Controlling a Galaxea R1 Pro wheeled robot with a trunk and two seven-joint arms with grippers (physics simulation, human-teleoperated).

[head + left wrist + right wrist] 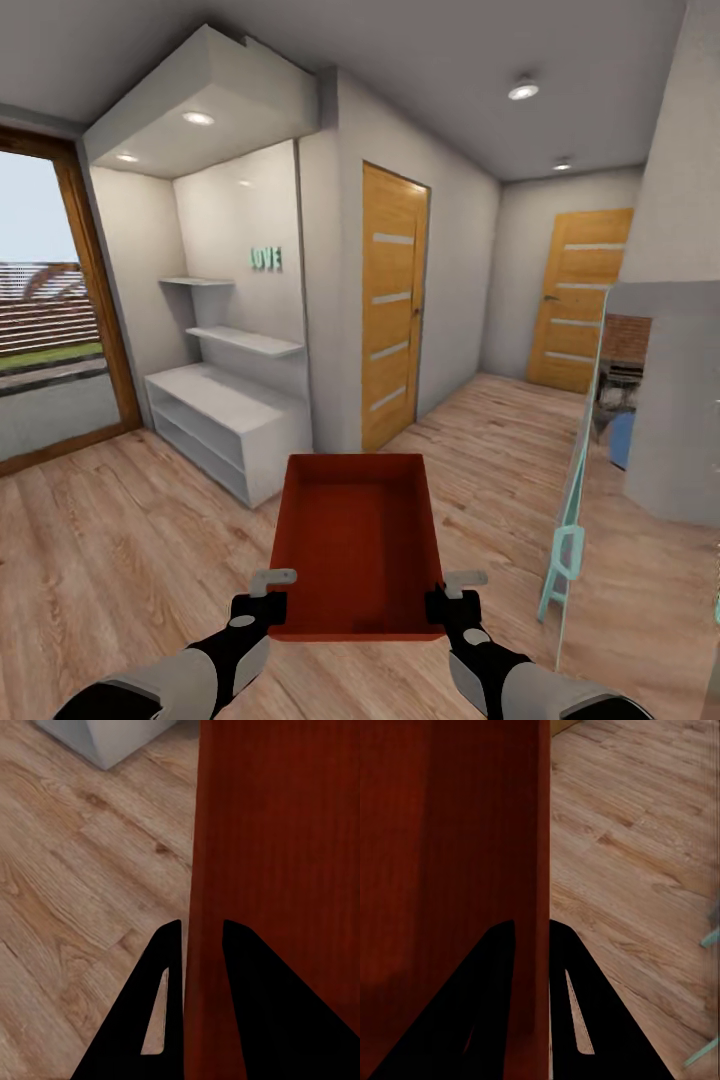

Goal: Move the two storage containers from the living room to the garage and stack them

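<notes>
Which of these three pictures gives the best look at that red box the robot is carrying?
The head view: the storage container appears whole there, open and empty, held between the left gripper and right gripper. The left wrist view shows just one red wall clamped between dark fingers; the right wrist view likewise.

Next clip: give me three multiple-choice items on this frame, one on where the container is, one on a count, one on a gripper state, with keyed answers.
1. Where is the storage container?
A. on the white shelf unit
B. held between both grippers above the wood floor
C. standing on the floor

2. How many wooden doors with pale stripes show?
A. one
B. two
C. four

3. What is the left gripper doing?
A. clamping the container's wall
B. hanging open and away from it
C. holding a door handle

Answers: 1 B, the left gripper and right gripper each hold a side wall; 2 B, near door and far door; 3 A, one finger sits on each side of the wall.
</notes>
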